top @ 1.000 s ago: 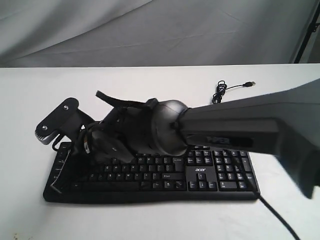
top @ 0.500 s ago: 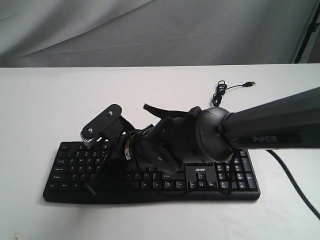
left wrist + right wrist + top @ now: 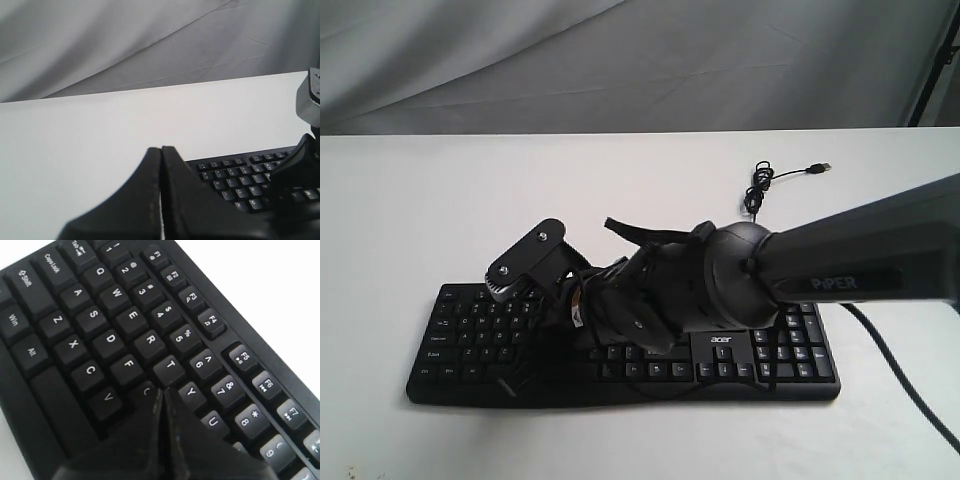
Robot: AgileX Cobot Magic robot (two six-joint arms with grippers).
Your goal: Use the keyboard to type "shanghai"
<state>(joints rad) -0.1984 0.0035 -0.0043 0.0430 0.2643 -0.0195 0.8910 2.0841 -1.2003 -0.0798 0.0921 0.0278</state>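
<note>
The flat white worktop point(image 3: 400, 200) carries the wide black plastic keyboard point(image 3: 780, 350) along its front edge, about midway. The right gripper point(image 3: 162, 390), reaching across, has its jaws pressed together and empty, tip down at the G key point(image 3: 144, 390). A second ago it hung over the keyboard's left end; it has since shifted rightward. The left gripper point(image 3: 161, 149) is likewise pressed together, holding nothing, beside the keyboard. The thin black cable point(image 3: 760, 185) lies coiled toward the far edge.
</note>
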